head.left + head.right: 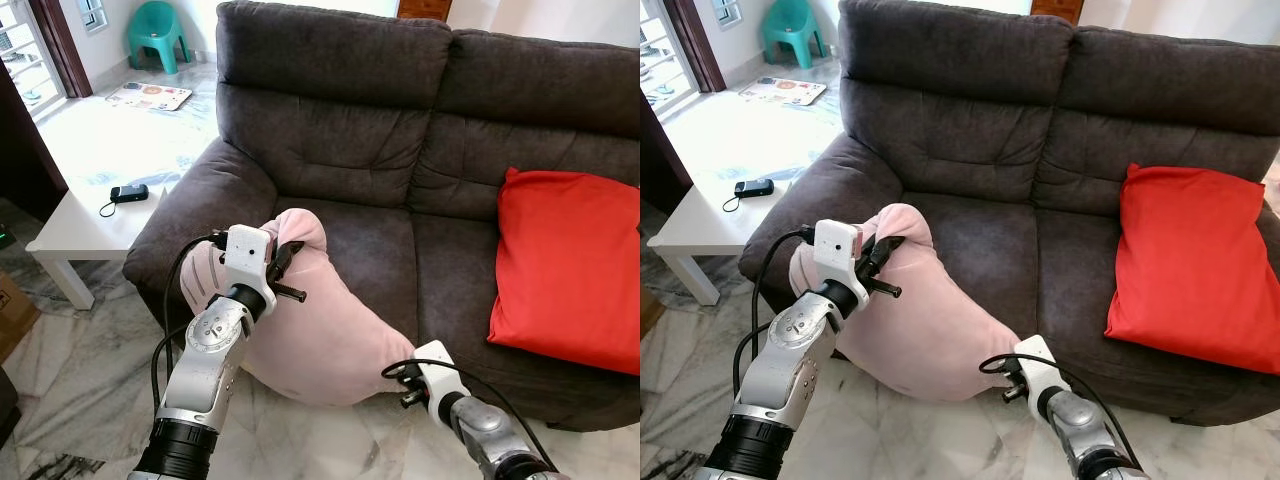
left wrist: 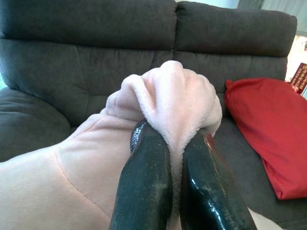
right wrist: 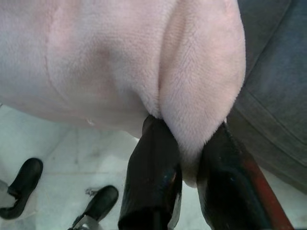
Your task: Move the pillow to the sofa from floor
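both grippers are clamped on the pink pillow (image 1: 320, 330). my left gripper (image 1: 283, 262) pinches the upper corner, and in the left wrist view its fingers (image 2: 144, 187) squeeze a bunched fold of plush between them. my right gripper (image 1: 405, 378) grips the lower corner near the floor; the right wrist view shows its fingers (image 3: 153, 177) closed on a tuck of fabric. i see the pillow held up against the front edge of the dark grey sofa (image 1: 400, 150), its top leaning over the left seat cushion, its bottom hanging above the marble floor (image 1: 80, 370). on the right seat a red cushion (image 1: 570, 265) leans upright. beside the sofa's arm stands a white table (image 1: 85, 225) with a small black device (image 1: 129, 193) on it.
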Robot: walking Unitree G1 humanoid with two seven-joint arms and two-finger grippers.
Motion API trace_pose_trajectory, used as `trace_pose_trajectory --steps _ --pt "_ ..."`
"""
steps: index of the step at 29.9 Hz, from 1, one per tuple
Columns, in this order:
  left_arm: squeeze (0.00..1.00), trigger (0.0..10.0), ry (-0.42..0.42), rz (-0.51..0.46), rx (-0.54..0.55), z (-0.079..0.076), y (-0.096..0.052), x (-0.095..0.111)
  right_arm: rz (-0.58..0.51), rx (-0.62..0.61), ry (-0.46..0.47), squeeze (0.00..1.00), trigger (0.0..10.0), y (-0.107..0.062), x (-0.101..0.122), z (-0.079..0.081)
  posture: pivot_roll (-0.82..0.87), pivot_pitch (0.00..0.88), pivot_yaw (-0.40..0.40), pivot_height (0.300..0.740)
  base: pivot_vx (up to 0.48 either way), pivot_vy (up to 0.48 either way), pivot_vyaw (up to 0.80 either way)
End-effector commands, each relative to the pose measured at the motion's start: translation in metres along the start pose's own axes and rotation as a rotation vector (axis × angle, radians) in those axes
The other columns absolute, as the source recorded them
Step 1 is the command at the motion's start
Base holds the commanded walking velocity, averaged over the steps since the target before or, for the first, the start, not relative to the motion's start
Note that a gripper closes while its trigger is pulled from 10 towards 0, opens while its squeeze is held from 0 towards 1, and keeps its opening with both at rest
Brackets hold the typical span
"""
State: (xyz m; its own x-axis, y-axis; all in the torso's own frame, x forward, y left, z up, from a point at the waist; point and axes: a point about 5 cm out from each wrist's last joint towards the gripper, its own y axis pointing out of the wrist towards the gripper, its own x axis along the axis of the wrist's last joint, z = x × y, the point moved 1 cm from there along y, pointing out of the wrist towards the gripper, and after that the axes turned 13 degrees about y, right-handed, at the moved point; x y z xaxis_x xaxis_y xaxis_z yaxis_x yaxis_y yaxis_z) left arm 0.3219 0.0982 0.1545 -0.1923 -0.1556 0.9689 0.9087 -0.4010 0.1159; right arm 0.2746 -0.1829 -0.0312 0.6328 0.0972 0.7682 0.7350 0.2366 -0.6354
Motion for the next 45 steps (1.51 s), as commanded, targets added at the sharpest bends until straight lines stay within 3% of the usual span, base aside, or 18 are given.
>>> trace_pose_trajectory --steps 1,2,3,5,12,13,14,16,18,20,26,32,40,45 --pt "0.0 10.0 0.073 -0.056 -0.035 -0.003 0.003 0.012 -0.097 -0.017 -0.004 0.0 0.0 0.001 0.022 -0.003 0.1 0.0 -0.089 0.74 0.0 0.0 0.0" --pt "0.0 10.0 0.073 -0.056 -0.035 -0.003 0.003 0.012 -0.097 -0.017 -0.004 0.0 0.0 0.001 0.022 -0.003 0.1 0.0 -0.089 0.74 0.0 0.0 0.0" --pt "0.0 10.0 0.129 0.008 -0.042 -0.001 0.0 -0.002 -0.149 -0.044 0.006 0.0 0.0 0.0 0.031 -0.007 0.1 0.0 -0.089 0.74 0.0 0.0 0.0" --pt "0.0 10.0 0.156 0.071 -0.033 0.003 -0.004 -0.016 -0.2 -0.063 0.017 0.0 0.0 -0.001 0.039 -0.009 0.1 0.0 -0.089 0.74 0.0 0.0 0.0" --pt "0.0 10.0 0.17 0.16 0.028 0.015 -0.016 -0.039 -0.34 -0.129 0.046 0.0 0.0 -0.01 0.058 -0.021 0.09 0.0 -0.091 0.74 0.0 0.0 0.0" --pt "0.0 10.0 0.176 0.172 0.032 0.015 -0.017 -0.043 -0.363 -0.129 0.049 0.0 2.5 -0.011 0.062 -0.021 0.09 0.0 -0.09 0.74 0.0 0.0 0.0" --pt "0.0 10.0 0.183 0.179 0.034 0.015 -0.018 -0.045 -0.377 -0.128 0.051 0.0 2.5 -0.012 0.064 -0.02 0.09 0.0 -0.09 0.74 0.0 0.0 0.0" --pt "0.0 10.0 0.185 0.187 0.058 0.017 -0.02 -0.048 -0.408 -0.123 0.047 0.0 10.0 -0.014 0.069 -0.018 0.09 0.0 -0.091 0.74 0.0 0.0 0.0" --pt "0.0 10.0 0.187 0.189 0.097 0.02 -0.022 -0.05 -0.456 -0.124 0.047 0.0 10.0 -0.016 0.074 -0.015 0.08 0.0 -0.091 0.74 0.0 0.0 0.0" --pt "0.0 10.0 0.184 0.16 0.182 0.026 -0.027 -0.049 -0.606 -0.152 0.148 0.0 10.0 -0.028 0.085 -0.01 0.09 0.0 -0.093 0.74 0.0 0.0 0.0" --pt "0.0 10.0 0.195 0.136 0.269 0.034 -0.039 -0.049 -0.741 -0.162 0.253 0.0 10.0 -0.046 0.087 -0.001 0.09 0.0 -0.091 0.74 0.0 0.0 0.0" --pt "0.0 10.0 0.196 0.142 0.306 0.035 -0.051 -0.06 -0.774 -0.162 0.287 0.0 10.0 -0.058 0.077 0.007 0.08 0.0 -0.092 0.74 0.0 0.0 0.0" --pt "0.0 10.0 0.204 0.136 0.303 0.026 -0.05 -0.065 -0.729 -0.213 0.291 0.0 10.0 -0.059 0.053 0.008 0.08 0.0 -0.081 0.74 0.0 0.0 0.0" --pt "0.0 10.0 0.218 0.137 0.286 0.023 -0.051 -0.069 -0.736 -0.232 0.32 0.0 10.0 -0.06 0.049 0.008 0.06 0.0 -0.069 0.74 0.0 0.0 0.0"
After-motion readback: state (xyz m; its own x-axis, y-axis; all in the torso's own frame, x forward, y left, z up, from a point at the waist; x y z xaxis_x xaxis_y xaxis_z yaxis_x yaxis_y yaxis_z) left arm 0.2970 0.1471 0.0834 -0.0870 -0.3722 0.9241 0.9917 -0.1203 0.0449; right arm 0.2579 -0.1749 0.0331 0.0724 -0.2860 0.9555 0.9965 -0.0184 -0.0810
